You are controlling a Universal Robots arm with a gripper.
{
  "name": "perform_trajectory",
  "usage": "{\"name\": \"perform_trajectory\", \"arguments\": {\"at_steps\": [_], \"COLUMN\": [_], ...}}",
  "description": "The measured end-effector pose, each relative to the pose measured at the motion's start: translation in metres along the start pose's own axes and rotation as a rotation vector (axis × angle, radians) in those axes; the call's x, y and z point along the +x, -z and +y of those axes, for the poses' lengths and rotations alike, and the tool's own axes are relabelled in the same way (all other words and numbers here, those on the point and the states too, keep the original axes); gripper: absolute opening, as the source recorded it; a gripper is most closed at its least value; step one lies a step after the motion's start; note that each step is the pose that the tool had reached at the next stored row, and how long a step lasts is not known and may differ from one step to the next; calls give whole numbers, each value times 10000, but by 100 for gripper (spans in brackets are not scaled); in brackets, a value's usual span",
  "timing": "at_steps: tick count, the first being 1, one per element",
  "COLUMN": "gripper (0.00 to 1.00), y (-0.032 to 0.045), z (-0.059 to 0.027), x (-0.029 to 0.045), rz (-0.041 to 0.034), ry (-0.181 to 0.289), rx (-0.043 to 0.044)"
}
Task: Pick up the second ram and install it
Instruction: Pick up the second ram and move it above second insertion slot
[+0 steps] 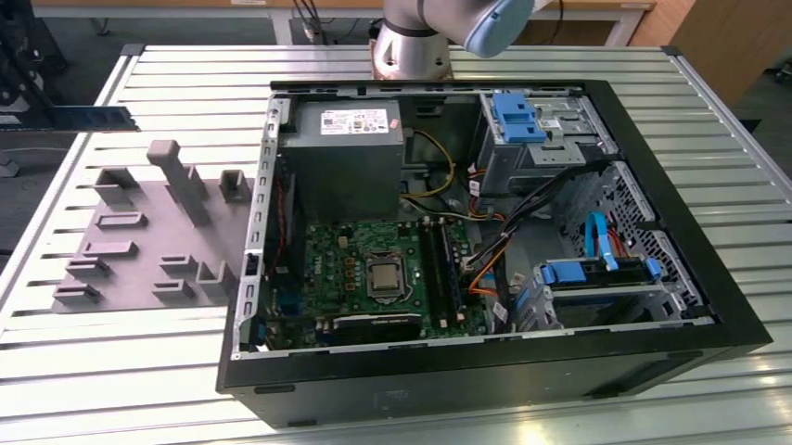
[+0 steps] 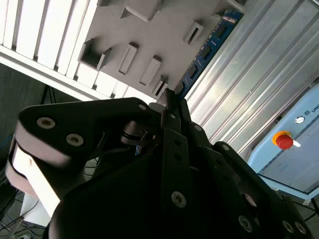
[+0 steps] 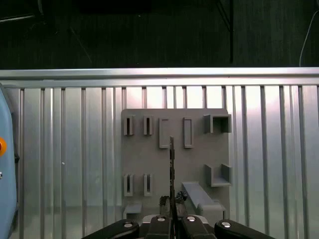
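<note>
The claw (image 3: 172, 211) is clamped on the second ram (image 3: 172, 164), a long, narrow dark-blue circuit-board stick seen edge-on, projecting from the fingertips. Beyond it lies a grey plastic holder plate (image 3: 149, 159) with rectangular pockets, on the ribbed aluminium worktop (image 3: 65, 149). Pick-up appears complete. The open black computer case (image 1: 495, 380) stands well apart from the claw. Installation calls for aligning the stick's edge with a long black slot (image 1: 436, 264).

From here the table (image 1: 124, 371) reads as bare ribbed metal with a satin sheen and streaks of glare. The holder plate (image 3: 199, 159) looks like matt grey plastic. The gripper (image 3: 172, 199) is matt black, the second ram (image 2: 209, 47) a faintly glossy board. The case (image 1: 495, 371) is matt black outside and raw steel inside.
</note>
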State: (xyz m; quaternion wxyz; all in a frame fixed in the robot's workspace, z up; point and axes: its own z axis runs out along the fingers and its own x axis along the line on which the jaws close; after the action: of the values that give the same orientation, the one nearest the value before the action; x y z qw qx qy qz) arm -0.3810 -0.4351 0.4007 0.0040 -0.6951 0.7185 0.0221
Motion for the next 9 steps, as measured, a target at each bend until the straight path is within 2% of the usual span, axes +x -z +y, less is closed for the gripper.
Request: {"name": "perform_trajectory", "arguments": {"at_steps": [9], "gripper": [14], "y": [-4], "z": [-156], "x": [-5], "rz": [0], "ry": [1], "rx": [0]}}
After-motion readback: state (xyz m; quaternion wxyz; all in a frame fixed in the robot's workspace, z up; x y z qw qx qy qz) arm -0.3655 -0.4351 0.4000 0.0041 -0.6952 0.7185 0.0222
